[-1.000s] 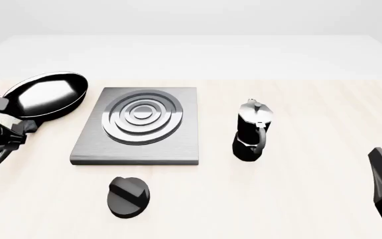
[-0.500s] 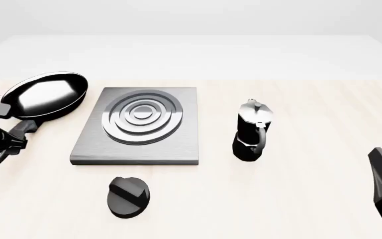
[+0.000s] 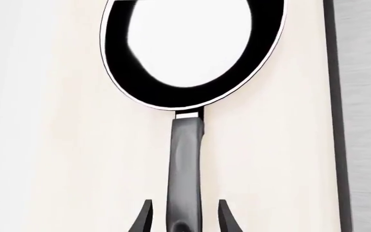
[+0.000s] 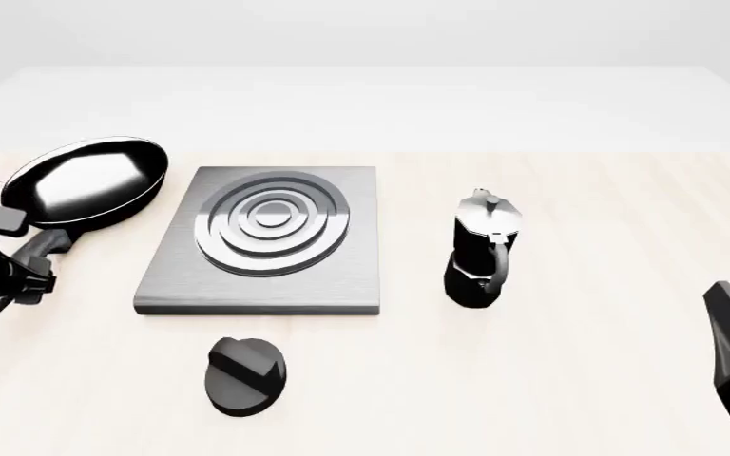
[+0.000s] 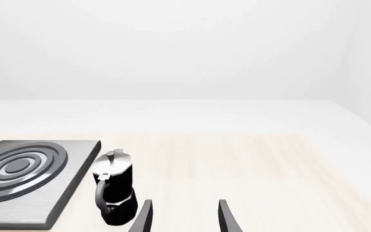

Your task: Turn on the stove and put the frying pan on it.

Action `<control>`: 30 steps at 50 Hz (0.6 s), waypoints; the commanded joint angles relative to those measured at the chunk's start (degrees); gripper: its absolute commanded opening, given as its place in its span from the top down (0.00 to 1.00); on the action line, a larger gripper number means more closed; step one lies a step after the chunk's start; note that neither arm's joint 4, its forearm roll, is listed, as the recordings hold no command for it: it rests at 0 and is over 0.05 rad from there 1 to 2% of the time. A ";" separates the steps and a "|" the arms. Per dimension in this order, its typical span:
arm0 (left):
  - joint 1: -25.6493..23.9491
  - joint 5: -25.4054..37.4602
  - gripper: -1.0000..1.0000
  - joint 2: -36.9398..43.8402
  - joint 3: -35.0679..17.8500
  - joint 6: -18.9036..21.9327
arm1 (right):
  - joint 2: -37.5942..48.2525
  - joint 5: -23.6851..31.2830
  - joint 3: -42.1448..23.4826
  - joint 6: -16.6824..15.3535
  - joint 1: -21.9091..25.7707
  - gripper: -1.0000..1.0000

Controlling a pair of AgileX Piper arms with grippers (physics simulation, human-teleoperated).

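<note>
Pale wooden table (image 4: 593,218), and the left gripper (image 3: 184,220) has its prongs open either side of the frying pan (image 3: 192,48) handle's tail, not squeezing yet I think, so next it clamps, lifts, and carries it onto the stove (image 4: 267,237) alongside.

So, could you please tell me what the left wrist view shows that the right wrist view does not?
Only the left wrist view shows the frying pan's long handle, running back between the open fingers of the left tool. Only the right wrist view shows the moka pot, the ring burner and the right tool, open with nothing between its fingers. Both show the light wooden table and part of the grey stove plate.
</note>
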 commanded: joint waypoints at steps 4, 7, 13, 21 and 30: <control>0.76 -0.75 0.00 1.81 -0.25 0.09 | 0.00 0.00 0.00 0.00 0.00 0.00; 1.09 -0.78 0.00 2.03 -0.38 0.19 | 0.00 0.01 0.00 0.00 -0.01 0.00; 1.56 -1.26 0.00 2.86 -0.20 0.38 | 0.00 0.00 0.00 0.01 -0.01 0.00; 1.56 -1.12 0.00 3.08 -0.27 0.41 | -0.01 -0.01 0.00 -0.01 0.01 0.00; 1.24 -2.05 0.00 4.36 -0.13 0.61 | 0.00 0.00 0.00 0.01 0.01 0.00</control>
